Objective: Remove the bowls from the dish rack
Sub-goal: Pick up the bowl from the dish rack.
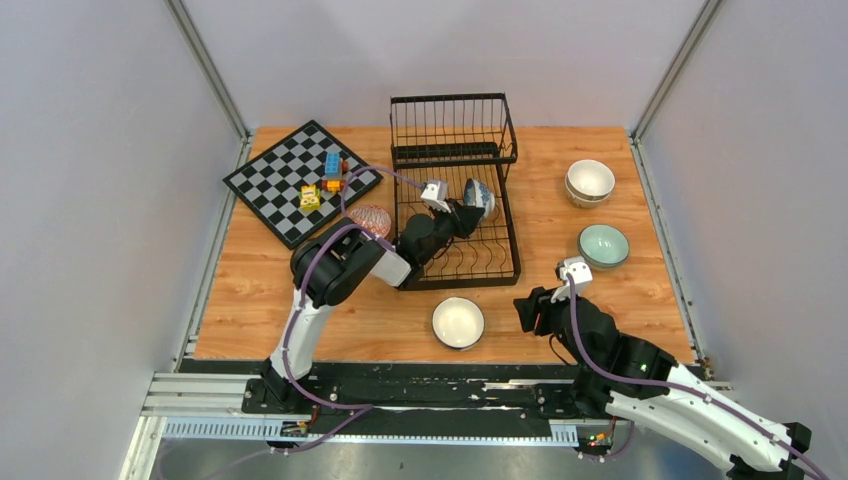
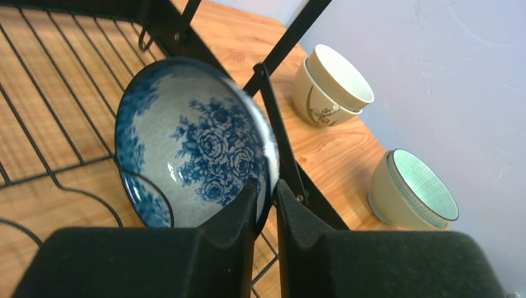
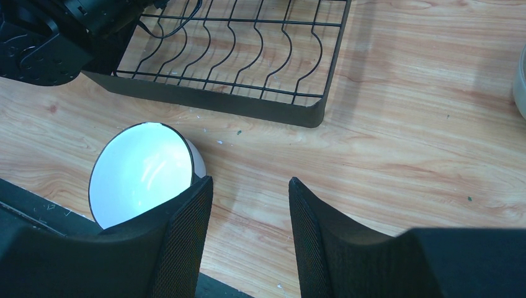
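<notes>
The black wire dish rack point(image 1: 455, 282) stands at the middle back of the table. A blue-white flowered bowl point(image 1: 481, 196) leans on edge in the rack's right side. My left gripper point(image 1: 472, 210) reaches into the rack from the left. In the left wrist view it point(image 2: 267, 184) is shut on the rim of this bowl point(image 2: 192, 139), one finger inside and one outside, close to a rack upright point(image 2: 277, 121). My right gripper point(image 1: 527, 308) hovers open over bare wood, and its wrist view shows a white bowl point(image 3: 141, 172) just left of its fingers point(image 3: 186, 230).
A red-pink patterned bowl point(image 1: 371, 220) sits left of the rack beside my left arm. The white bowl point(image 1: 458, 322) is at the near centre. Stacked cream bowls point(image 1: 590, 182) and a mint bowl point(image 1: 603, 245) stand at the right. A chessboard point(image 1: 285, 185) with toy blocks point(image 1: 325, 180) lies back left.
</notes>
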`<action>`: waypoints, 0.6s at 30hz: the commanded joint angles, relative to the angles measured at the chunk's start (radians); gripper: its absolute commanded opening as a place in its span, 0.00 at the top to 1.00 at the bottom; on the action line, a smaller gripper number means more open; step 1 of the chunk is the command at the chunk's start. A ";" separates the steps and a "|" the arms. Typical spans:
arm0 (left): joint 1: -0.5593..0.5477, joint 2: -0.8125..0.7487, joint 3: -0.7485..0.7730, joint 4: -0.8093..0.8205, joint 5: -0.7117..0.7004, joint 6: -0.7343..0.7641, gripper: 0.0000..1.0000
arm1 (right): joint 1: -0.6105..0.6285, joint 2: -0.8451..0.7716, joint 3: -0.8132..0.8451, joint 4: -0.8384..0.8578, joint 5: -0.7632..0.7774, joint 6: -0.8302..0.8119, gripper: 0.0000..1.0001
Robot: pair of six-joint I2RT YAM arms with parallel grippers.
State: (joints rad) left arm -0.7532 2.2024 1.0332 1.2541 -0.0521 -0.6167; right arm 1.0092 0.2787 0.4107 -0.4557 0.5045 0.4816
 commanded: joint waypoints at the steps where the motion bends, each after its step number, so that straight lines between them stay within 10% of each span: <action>1: 0.005 0.025 0.018 0.029 0.019 0.003 0.89 | -0.009 -0.007 -0.016 -0.001 0.020 -0.004 0.48; 18: 0.034 0.037 -0.004 0.224 0.071 -0.129 1.00 | -0.009 -0.004 -0.010 -0.003 0.021 -0.004 0.48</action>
State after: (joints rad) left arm -0.7273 2.2318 1.0412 1.3537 -0.0021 -0.7059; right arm 1.0092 0.2787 0.4107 -0.4557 0.5049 0.4816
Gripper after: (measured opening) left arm 0.027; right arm 0.522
